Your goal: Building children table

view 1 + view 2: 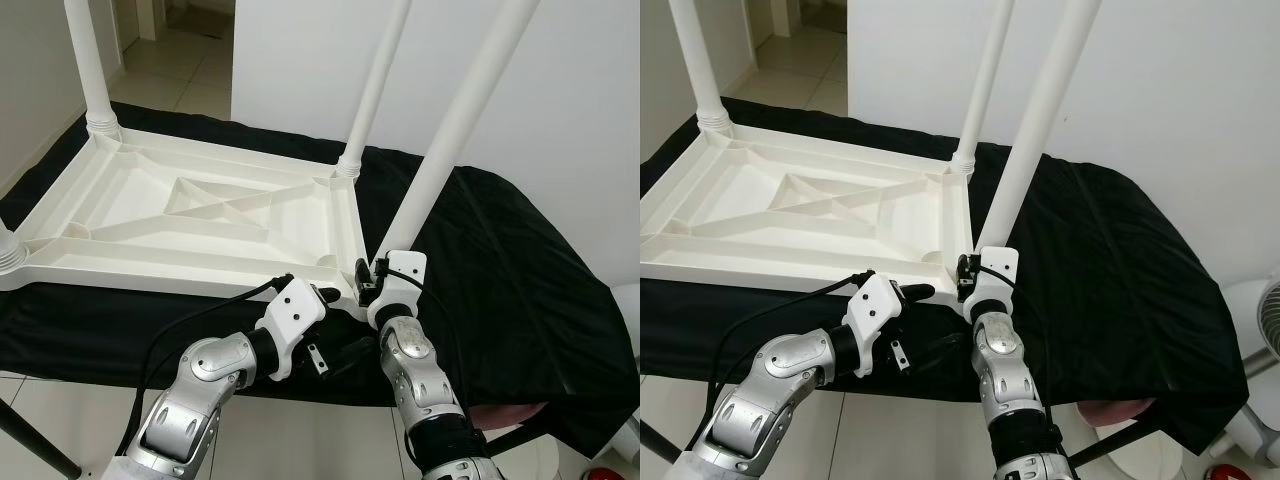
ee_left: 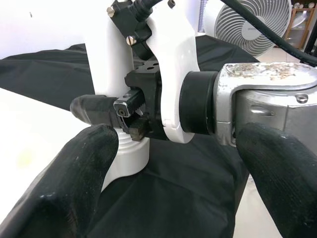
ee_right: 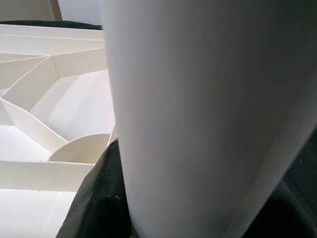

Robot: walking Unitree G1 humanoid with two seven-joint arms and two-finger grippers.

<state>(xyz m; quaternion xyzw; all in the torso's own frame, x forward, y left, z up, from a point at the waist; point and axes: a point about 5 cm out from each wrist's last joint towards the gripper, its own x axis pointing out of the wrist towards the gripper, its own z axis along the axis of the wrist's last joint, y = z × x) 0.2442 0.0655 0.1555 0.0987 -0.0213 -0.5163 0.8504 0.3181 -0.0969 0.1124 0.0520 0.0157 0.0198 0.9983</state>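
Observation:
A white plastic children's table lies upside down on a black cloth. White legs stand up from its far left corner and far right corner. A third leg rises, slightly tilted, from the near right corner. My right gripper is shut on the base of this leg; in the left wrist view one of its fingers presses against the leg. My left gripper hovers open just left of it, its fingers spread wide.
The cloth-covered surface ends close in front of me, with tiled floor below. A white fan stands to the right, by a red object. A doorway opens at the far left.

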